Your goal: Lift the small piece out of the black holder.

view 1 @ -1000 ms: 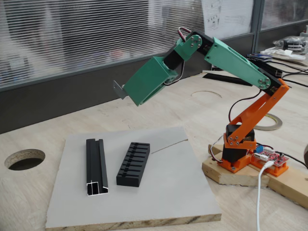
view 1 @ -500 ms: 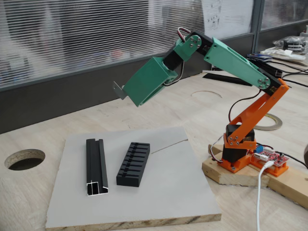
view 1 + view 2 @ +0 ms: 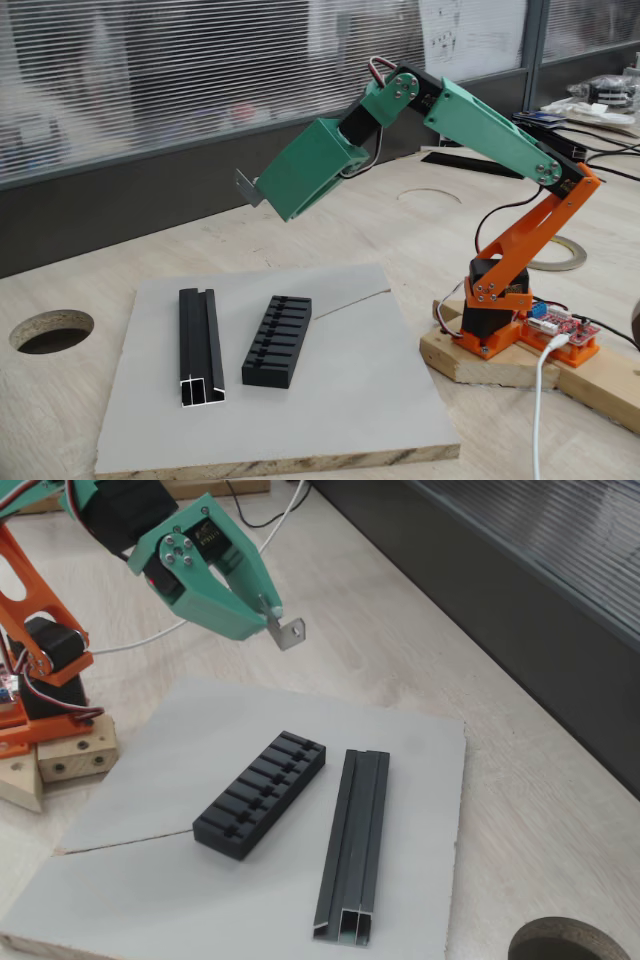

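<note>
the gripper hangs in the air well above the grey board, its green fingers pinched together on the small piece, which sticks out past the tips. in a fixed view the piece shows as a thin grey strip at the gripper tip, edge-on, shape hard to read. the other fixed view, from above and nearer, shows more: flat grey metal tab w/ a bend and a small hole near its free end, far smaller than the holder.

the black holder lies flat on the board, short rectangular block w/ a row of cross slots along its top; from above the slots read as empty as far as can be seen. in the side-on fixed view the holder sits well below the gripper and a bit to its right. just beside it, not touching, lies a longer black channel rail w/ a silvery cut end; the same rail is left of the holder in the side-on view.

that view also shows the orange base on a wood block, right of the board, and a round hole in the table at left.
</note>
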Robot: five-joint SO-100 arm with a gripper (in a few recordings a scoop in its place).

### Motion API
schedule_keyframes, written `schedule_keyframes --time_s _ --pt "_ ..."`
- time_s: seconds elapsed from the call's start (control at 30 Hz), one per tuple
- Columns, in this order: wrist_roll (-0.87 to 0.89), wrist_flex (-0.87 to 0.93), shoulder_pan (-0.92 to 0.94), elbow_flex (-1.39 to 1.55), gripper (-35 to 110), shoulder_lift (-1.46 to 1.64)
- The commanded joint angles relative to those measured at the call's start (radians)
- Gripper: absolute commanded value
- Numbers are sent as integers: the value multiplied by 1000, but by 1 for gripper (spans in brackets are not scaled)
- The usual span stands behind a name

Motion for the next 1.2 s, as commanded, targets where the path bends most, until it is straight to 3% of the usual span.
schedule_keyframes --time_s 0.0,1.17 --pt "15 17 -3 -31 3 18" --pt "15 17 -3 -31 3 17"
